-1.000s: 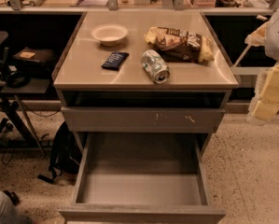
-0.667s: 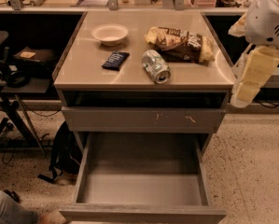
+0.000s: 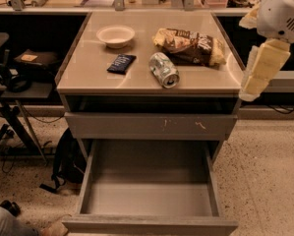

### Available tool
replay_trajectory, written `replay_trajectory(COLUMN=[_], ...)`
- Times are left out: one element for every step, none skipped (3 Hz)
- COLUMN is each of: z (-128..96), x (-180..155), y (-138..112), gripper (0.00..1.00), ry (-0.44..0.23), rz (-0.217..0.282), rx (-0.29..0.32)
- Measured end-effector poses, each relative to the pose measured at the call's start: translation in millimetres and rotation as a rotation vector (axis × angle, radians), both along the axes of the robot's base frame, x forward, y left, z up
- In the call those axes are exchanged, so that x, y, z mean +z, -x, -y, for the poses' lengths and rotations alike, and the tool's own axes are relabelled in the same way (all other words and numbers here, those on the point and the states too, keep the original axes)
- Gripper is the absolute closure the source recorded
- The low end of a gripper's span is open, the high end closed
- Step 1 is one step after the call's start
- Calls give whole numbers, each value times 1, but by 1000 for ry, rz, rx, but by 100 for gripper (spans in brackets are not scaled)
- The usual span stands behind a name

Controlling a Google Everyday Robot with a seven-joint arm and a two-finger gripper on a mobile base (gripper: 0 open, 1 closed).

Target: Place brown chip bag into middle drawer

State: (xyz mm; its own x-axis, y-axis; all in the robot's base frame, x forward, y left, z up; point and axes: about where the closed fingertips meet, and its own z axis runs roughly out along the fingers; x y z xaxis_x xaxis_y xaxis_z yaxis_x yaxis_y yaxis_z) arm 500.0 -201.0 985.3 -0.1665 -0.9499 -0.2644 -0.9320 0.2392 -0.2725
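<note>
White arm (image 3: 285, 10), cream pincer (image 3: 253, 81), rt edge

The crinkly brown chip bag (image 3: 188, 45) lies on the counter (image 3: 87, 75), the middle drawer (image 3: 149, 199) stands open below, the pincer (image 3: 249, 87) hangs beside the counter.

A: Gripper (image 3: 254, 77) logged off the right edge of the tabletop (image 3: 87, 73), near its front right corner. The arm (image 3: 284, 9) above is cut off by the top and right picture edges.

B: Lettering on the brown chip bag (image 3: 188, 45), by the back right corner, cannot be read. The middle drawer (image 3: 149, 200) front is clipped below.

A: The slot (image 3: 151, 104) under the tabletop is lost in shadow.
</note>
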Motion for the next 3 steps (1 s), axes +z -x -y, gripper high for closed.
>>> replay_trajectory(z=[22,50,71], x=[-1,-26,-35], y=[-58,-117,-159], gripper=[0,0,0], ry=[-44,-90,-130], rz=[35,3,13], rx=[-71,-159,-237])
